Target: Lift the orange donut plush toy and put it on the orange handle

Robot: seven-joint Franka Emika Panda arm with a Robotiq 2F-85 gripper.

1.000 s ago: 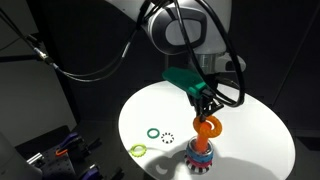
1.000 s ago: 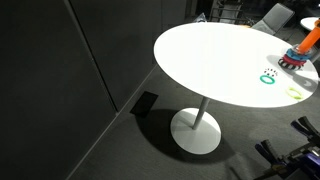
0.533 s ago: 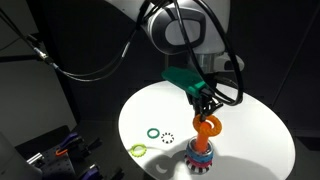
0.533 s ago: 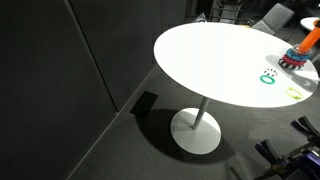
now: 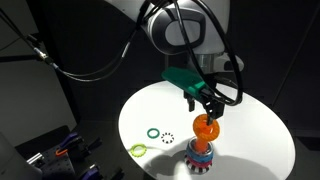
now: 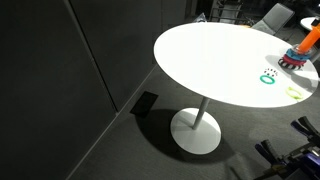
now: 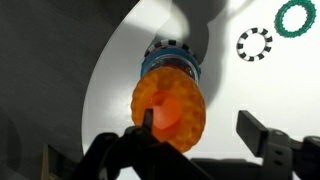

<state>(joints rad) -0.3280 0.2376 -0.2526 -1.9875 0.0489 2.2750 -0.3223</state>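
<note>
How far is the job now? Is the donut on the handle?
Done: the orange donut plush toy is off the table, over the orange handle, whose top seems to show in its hole. In hand: the gripper is open above the toy. Left: the toy settling onto the striped base, not confirmed.

showing soft, matt, faintly fuzzy cloth on the orange donut plush toy [image 7: 188,95]. looking like smooth, hard plastic on the blue and red ringed base [image 7: 168,60] beneath it. spreading smooth and white, catching a slight sheen under the light, across the round table [image 6: 215,60]. appearing dull, matt and carpet-like over the grey floor [image 6: 120,140].
</note>
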